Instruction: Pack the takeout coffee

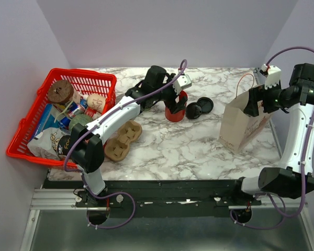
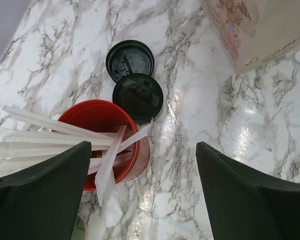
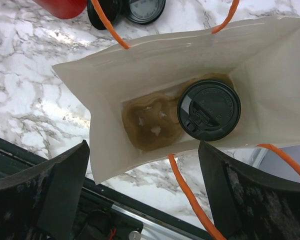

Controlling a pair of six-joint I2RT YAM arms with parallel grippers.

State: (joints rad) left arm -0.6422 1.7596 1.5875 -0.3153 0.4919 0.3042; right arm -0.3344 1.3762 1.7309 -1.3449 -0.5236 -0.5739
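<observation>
The takeout coffee (image 3: 209, 110) is seen upright, lid uppermost and long axis vertical, in one cell of a pulp carrier (image 3: 149, 125) inside the paper bag (image 3: 115, 70) at the table's right. The right gripper (image 3: 145, 167) is held above the bag, pointed down, jaws apart. The left gripper (image 2: 145, 175) is poised over the red cup (image 2: 135, 155), jaws likewise apart.

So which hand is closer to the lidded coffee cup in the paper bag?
Right. The right hand hangs open directly above the bag, with the coffee cup below it. The left hand is across the table, open over the red straw cup.
</observation>
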